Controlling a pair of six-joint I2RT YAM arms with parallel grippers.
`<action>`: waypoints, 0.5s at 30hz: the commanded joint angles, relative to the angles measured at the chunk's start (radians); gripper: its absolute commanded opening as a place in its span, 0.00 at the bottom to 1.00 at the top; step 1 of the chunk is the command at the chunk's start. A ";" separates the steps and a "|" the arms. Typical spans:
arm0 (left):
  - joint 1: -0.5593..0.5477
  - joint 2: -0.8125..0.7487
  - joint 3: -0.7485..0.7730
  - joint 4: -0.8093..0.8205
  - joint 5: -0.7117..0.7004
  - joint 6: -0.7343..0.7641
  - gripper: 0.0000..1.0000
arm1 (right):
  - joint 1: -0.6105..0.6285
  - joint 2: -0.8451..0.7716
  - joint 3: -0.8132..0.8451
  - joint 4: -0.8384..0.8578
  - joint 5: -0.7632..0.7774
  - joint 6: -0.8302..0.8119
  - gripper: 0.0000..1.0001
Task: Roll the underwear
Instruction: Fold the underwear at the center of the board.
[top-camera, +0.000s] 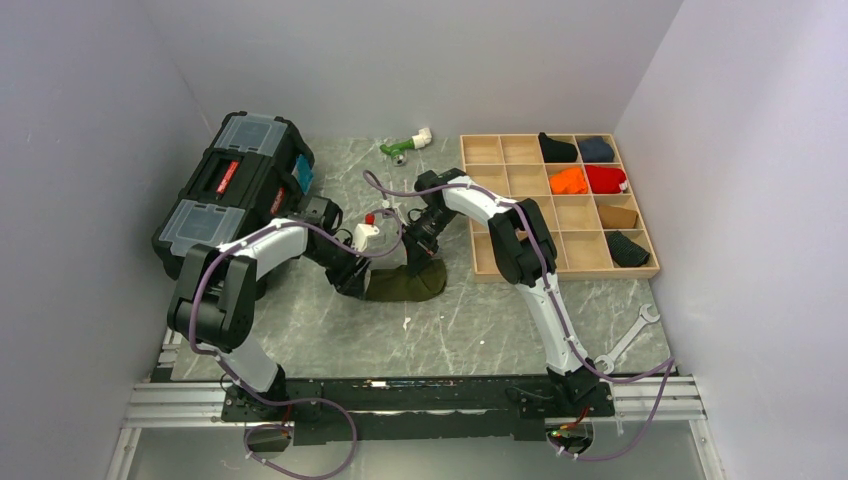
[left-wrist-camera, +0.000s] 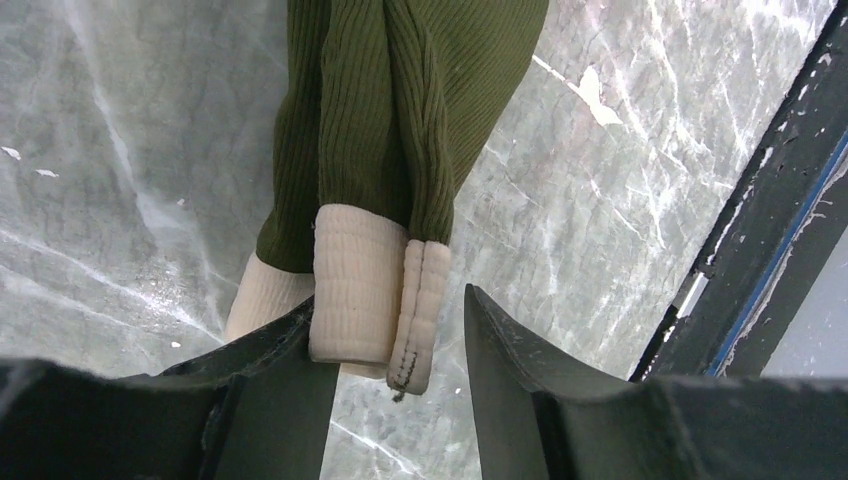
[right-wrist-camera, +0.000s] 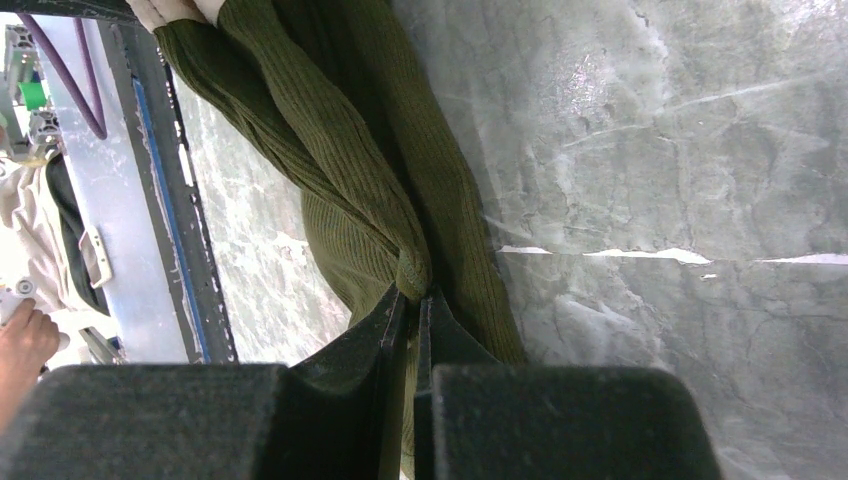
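High rear camera looks down; close wrist cameras share underwear.

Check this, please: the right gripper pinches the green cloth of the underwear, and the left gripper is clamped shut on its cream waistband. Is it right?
Not quite. The left gripper is not clamped shut: the left wrist view shows its jaws open around the cream waistband. The right gripper does pinch the green cloth of the underwear.

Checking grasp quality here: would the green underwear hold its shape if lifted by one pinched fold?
Likely floppy: the underwear lies in soft twisted folds at the right gripper. Probably light, since a thin pinch gathers it. The ribbed knit looks grippy, but the folded waistband may unroll, as the left gripper stands open.
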 joint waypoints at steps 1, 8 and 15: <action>0.002 -0.036 0.044 0.000 0.055 0.001 0.52 | 0.006 -0.048 0.004 -0.013 -0.038 -0.020 0.00; 0.002 -0.020 0.034 -0.015 0.037 0.005 0.41 | 0.006 -0.049 0.003 -0.012 -0.035 -0.021 0.00; 0.002 -0.015 0.006 -0.023 0.014 0.008 0.21 | 0.007 -0.040 0.008 -0.016 -0.034 -0.020 0.00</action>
